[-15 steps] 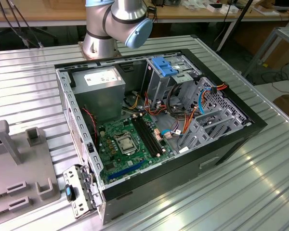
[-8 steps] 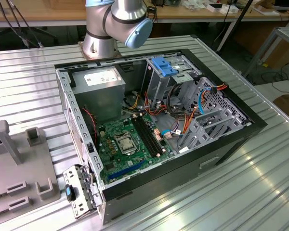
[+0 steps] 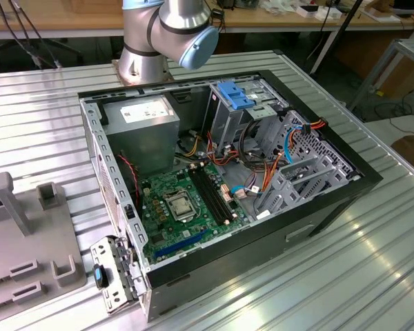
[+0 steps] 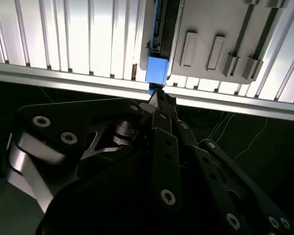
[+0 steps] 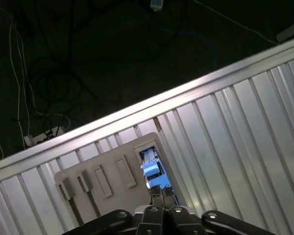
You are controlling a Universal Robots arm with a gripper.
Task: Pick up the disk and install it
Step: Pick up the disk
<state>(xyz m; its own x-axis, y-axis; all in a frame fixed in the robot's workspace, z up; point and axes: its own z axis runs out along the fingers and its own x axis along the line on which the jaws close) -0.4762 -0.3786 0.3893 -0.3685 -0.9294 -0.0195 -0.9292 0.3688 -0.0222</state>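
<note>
Hovering at the disk [image 4: 159,34] by the tabletop [image 4: 63,39] edge, in the end slot of the grey fixture plate [image 4: 210,29], the gripper [image 4: 160,98] has its tips pressed together. Pick-up step, I judge: lifting needs a sure hold on the blue tab [image 4: 157,70].

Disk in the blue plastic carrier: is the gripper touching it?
Cannot tell. In the second wrist view the gripper overlaps the end tab of the blue-framed grey disk; contact or gap is hidden.

Probably a robotics lab: open computer case [image 3: 262,243] on ribbed aluminium table [image 3: 345,283].
</note>
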